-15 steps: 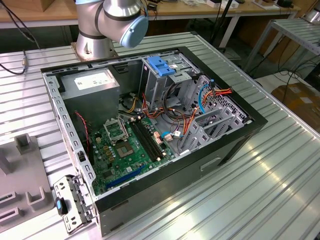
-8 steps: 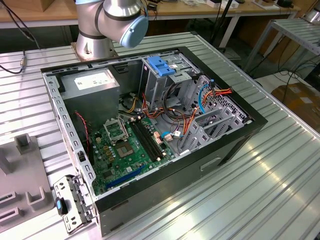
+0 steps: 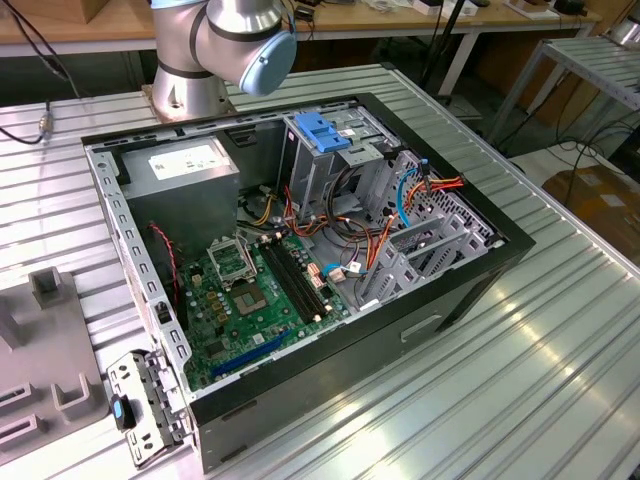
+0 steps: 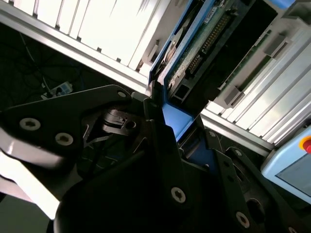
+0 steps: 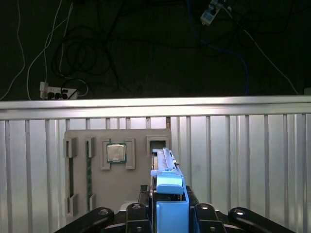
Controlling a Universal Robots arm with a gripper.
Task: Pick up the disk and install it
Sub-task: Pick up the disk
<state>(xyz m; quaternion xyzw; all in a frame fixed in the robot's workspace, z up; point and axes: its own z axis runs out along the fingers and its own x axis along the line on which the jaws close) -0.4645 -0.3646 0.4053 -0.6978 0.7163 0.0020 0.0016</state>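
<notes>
Hand (image 5: pixel 168 219) pinching disk (image 5: pixel 166 187) by blue rails | at grey parts tray (image 5: pixel 119 194) | print illegible

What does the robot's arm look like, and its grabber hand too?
The arm is made of thick, round, silver-grey tubes, with a light blue cap on its joint. The gripper is black, built from flat linked plates held together by shiny round screws.

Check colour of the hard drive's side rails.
Blue, along the flat rectangular hard drive; clearest in the first wrist view.
</notes>
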